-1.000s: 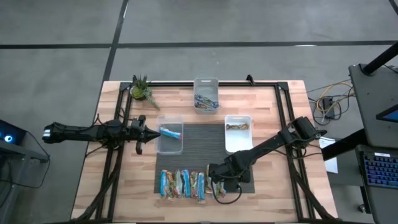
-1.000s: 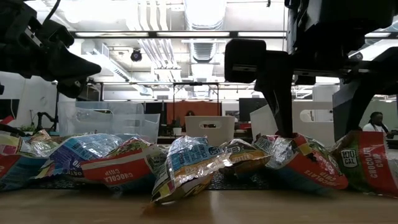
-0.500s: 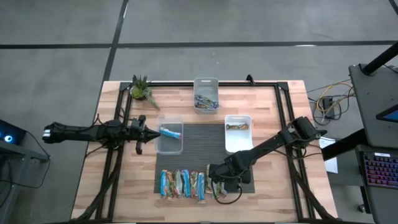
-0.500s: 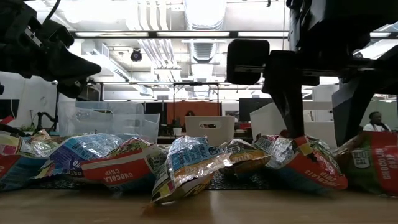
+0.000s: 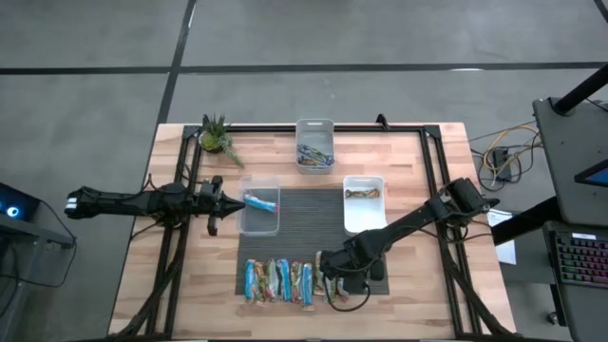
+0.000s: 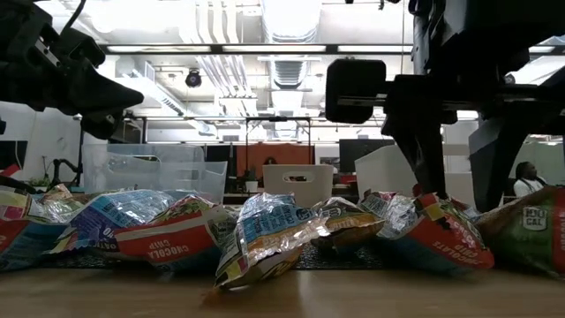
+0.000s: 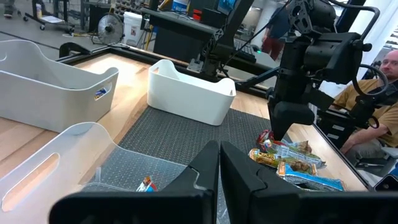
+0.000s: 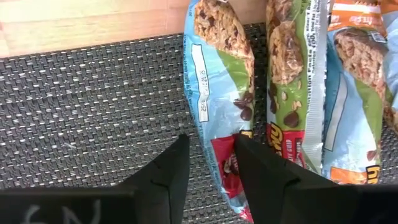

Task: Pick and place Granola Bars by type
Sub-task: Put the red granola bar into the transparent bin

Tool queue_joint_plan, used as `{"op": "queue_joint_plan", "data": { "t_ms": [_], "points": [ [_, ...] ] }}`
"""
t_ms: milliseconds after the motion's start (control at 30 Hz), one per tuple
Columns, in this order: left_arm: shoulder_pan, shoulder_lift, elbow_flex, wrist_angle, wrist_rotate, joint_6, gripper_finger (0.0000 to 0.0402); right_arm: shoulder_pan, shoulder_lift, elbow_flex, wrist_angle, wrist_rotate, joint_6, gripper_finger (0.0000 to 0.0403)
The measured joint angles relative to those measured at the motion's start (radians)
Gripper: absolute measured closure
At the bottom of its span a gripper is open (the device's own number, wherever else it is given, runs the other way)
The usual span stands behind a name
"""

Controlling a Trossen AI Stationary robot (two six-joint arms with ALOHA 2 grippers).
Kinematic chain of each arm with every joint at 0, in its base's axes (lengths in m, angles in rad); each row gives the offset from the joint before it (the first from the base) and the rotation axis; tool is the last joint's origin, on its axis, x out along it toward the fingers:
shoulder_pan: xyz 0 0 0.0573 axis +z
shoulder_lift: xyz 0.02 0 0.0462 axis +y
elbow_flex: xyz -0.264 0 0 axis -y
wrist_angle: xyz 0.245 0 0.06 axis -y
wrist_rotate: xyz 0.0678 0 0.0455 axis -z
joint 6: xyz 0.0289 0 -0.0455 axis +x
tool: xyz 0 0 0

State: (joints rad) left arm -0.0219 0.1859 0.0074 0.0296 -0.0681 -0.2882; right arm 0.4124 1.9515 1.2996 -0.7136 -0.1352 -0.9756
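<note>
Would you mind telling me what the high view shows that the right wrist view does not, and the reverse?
Only the high view shows the three bins, the plant, and the left gripper shut beside the clear bin. Only the right wrist view shows the wrapper print and the right gripper's fingers straddling a bar's edge. Both show the granola bars on the dark mat.

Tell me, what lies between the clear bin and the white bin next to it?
Only the dark mat lies between the clear bin and the white bin; no bar sits on that stretch, as the high view shows.
</note>
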Motion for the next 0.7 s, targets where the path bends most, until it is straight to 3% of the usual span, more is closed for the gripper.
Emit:
{"op": "queue_joint_plan", "data": {
  "t_ms": [200,700],
  "points": [
    [0.000,0.000,0.000,0.000,0.000,0.000,0.0402,0.000,0.006,-0.002,0.029,0.003,0.048,0.0283],
    [0.000,0.000,0.000,0.000,0.000,0.000,0.0402,0.000,0.008,-0.008,0.049,0.004,0.086,0.0237]
  ]
}}
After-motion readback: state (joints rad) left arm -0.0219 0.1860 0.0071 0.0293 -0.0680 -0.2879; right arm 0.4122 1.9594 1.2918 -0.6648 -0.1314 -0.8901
